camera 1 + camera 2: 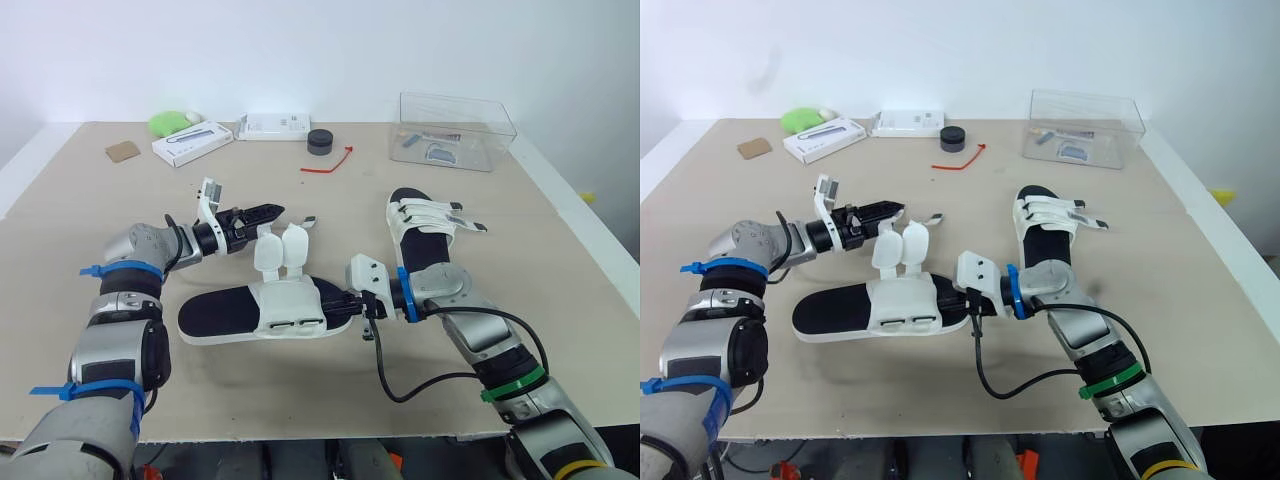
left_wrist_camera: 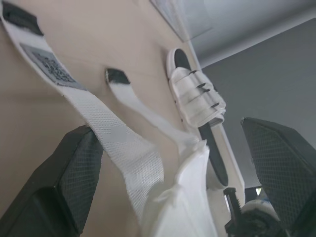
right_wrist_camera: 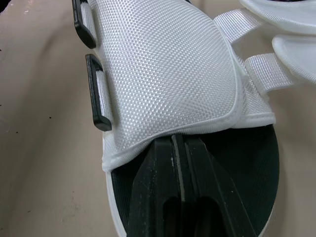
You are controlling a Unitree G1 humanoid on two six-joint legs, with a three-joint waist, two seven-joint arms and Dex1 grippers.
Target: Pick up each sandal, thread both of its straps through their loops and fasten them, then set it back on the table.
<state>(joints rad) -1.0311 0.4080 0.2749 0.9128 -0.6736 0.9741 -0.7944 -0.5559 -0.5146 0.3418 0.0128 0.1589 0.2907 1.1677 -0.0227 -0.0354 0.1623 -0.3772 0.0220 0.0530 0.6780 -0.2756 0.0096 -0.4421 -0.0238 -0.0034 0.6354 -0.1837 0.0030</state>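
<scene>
An unfastened sandal (image 1: 225, 313) with a black footbed lies on the table (image 1: 90, 215) in front of me. Its two white straps (image 1: 268, 250) stand up loose. Two black loops (image 3: 98, 106) sit on the side of its white mesh upper (image 3: 163, 74). My left gripper (image 1: 265, 213) hovers open just behind the straps, and one strap (image 2: 123, 143) runs past a finger (image 2: 64, 187). My right gripper (image 1: 345, 300) is shut, its tips tucked under the edge of the upper. A second sandal (image 1: 425, 235) lies to the right with its straps across it.
At the back of the table stand a clear plastic box (image 1: 457, 130), a black round puck (image 1: 320, 141), a red cord (image 1: 328, 163), two white boxes (image 1: 192, 141), a green item (image 1: 172, 122) and a brown card (image 1: 122, 151). A black cable (image 1: 400, 385) loops off my right arm.
</scene>
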